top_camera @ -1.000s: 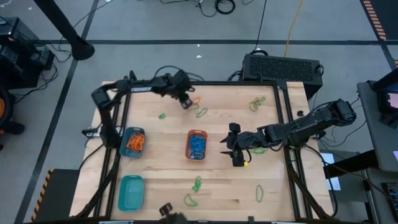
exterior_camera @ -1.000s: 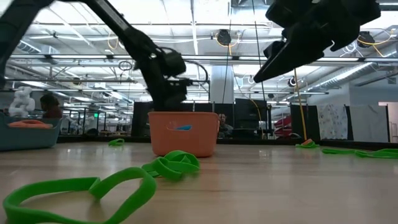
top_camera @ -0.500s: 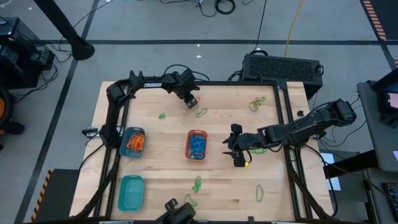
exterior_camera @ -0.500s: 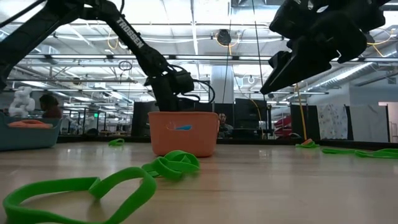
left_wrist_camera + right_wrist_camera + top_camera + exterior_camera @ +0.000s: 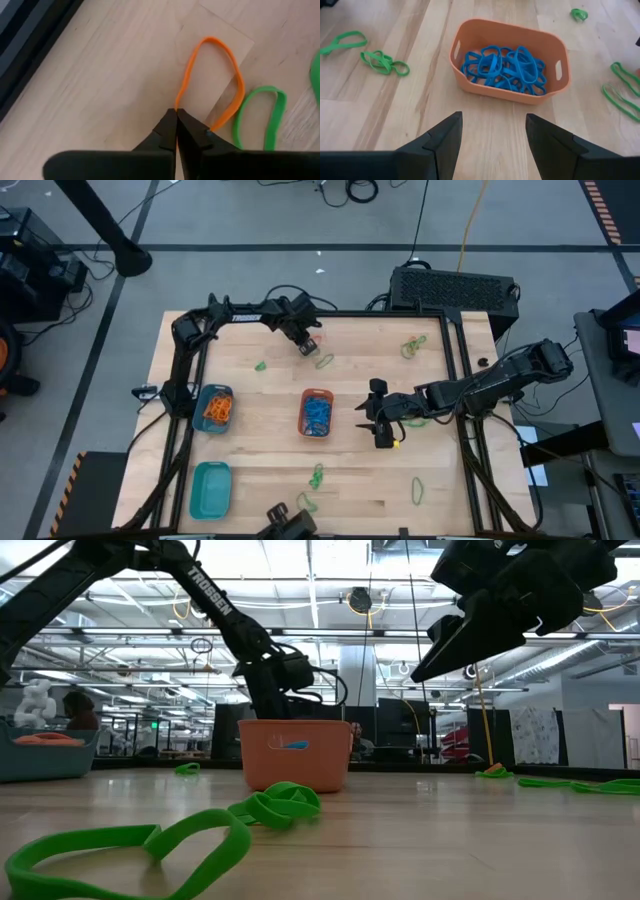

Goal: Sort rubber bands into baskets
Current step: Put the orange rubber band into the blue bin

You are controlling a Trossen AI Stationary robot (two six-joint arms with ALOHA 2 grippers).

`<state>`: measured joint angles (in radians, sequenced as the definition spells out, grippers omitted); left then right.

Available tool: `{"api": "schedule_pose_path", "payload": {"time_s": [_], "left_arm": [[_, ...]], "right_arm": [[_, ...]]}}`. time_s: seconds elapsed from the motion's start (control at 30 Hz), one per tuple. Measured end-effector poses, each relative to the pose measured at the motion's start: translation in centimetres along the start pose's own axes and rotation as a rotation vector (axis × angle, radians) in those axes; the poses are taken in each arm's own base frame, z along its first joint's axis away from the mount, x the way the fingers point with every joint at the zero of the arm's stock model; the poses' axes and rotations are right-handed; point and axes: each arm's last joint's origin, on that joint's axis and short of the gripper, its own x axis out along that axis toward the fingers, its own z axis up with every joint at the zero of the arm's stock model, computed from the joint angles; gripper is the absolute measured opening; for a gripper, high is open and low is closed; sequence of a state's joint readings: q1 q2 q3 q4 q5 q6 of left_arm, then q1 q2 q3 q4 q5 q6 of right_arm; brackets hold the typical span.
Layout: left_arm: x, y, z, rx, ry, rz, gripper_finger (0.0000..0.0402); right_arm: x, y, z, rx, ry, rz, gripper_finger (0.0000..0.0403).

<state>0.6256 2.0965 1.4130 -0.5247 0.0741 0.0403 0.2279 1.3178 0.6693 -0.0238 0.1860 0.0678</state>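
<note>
Orange rubber band [image 5: 212, 80] pinched by left hand [image 5: 176, 131], arm lettered TROSSEN

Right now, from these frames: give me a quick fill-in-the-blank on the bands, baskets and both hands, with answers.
1. The left hand is shut on an ____ rubber band at the far side of the table.
2. The orange basket holds only ____ bands.
3. The right hand hovers with its fingers ____, facing the orange basket.
4. The teal rectangular basket is ____.

Answers: orange; blue; open; empty
</note>
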Motion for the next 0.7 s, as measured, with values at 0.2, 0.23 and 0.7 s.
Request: {"api": "schedule_pose_path", "payload": {"time_s": [0.2,0.23,0.7], "left_arm": [[-0.9,-0.5,0.0,0.012,0.012,-0.001,0.0004],[-1.4,-0.6,0.1,0.012,0.006,-0.004,0.0004],[-12.7,-2.1,-0.7,0.063,-0.087,0.04,0.0001]], "right_arm": [[0.0,0.0,0.0,-0.001,0.002,0.001,0.021],[0.0,0.0,0.0,-0.001,0.002,0.001,0.021],[0.0,0.0,0.0,-0.002,0.004,0.002,0.021]]}}
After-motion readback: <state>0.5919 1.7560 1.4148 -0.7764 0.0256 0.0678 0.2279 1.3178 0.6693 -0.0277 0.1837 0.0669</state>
